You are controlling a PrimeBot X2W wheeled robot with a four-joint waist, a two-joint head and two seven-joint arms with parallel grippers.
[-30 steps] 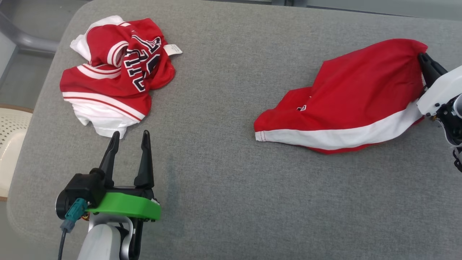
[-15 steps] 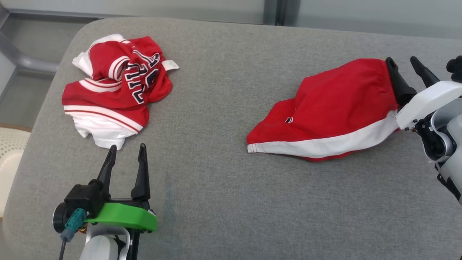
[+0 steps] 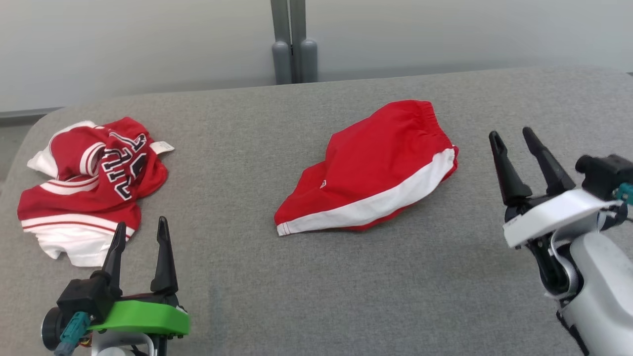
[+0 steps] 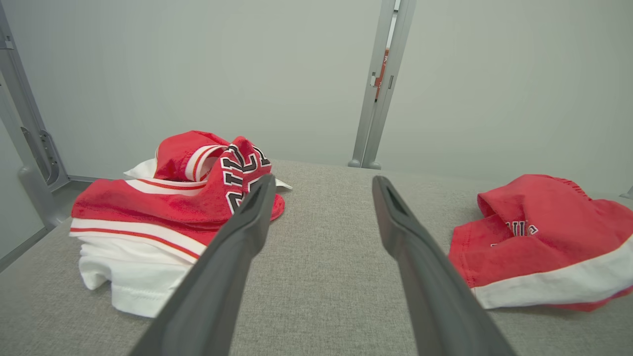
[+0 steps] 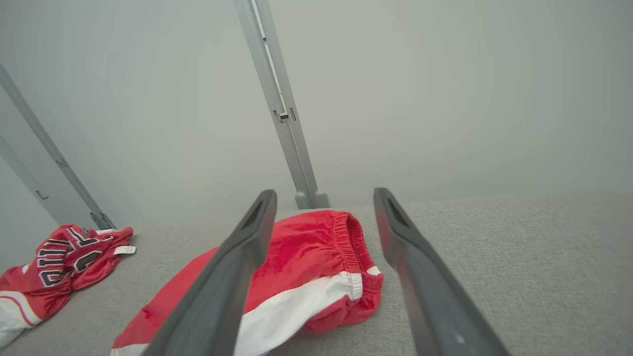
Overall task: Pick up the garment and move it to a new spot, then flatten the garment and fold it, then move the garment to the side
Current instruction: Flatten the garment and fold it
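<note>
The right tool (image 3: pixel 510 132), which a second ago pinched the waistband of the red shorts (image 3: pixel 371 163), now stands spread and empty, well apart to their right. The shorts lie released in the middle of the table (image 3: pixel 316 296) (so the relocation looks done, with flattening next). The left tool (image 3: pixel 141 222) is likewise spread, holding nothing, near the crumpled jersey (image 3: pixel 94 173). The shorts' long axis runs diagonally, waistband pointing far-right and leg hem near-left.
</note>
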